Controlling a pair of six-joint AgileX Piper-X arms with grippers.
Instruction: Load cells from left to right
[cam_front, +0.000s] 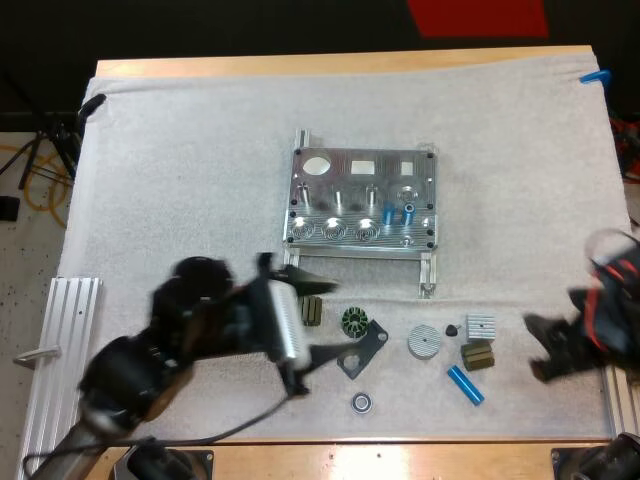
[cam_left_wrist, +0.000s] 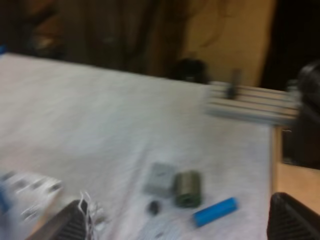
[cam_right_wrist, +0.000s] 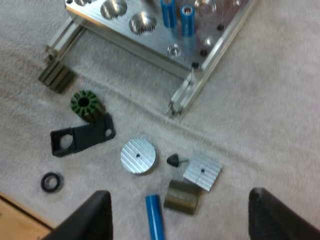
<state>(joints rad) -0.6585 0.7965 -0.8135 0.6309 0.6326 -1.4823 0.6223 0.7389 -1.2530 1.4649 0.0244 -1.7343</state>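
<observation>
The metal fixture (cam_front: 365, 205) stands mid-mat with two blue cylinders (cam_front: 398, 212) upright in its right-hand holes; both (cam_right_wrist: 177, 15) appear in the right wrist view too. A loose blue cylinder (cam_front: 464, 384) lies on the mat near the front edge, also seen between each arm's fingers (cam_left_wrist: 215, 211) (cam_right_wrist: 155, 220). My left gripper (cam_front: 332, 320) hovers open just left of the small parts, its fingers (cam_left_wrist: 70, 222) wide apart. At the mat's right edge my right gripper (cam_front: 538, 348) is open, with the fingers (cam_right_wrist: 92, 215) spread to the right of the loose cylinder.
Small parts lie in front of the fixture: a black bracket (cam_front: 362, 350), a green rotor (cam_front: 355, 320), a round disc (cam_front: 424, 342), a finned block (cam_front: 480, 326), an olive piece (cam_front: 478, 355) and a bearing ring (cam_front: 362, 402). An aluminium rail (cam_front: 60, 340) sits front left.
</observation>
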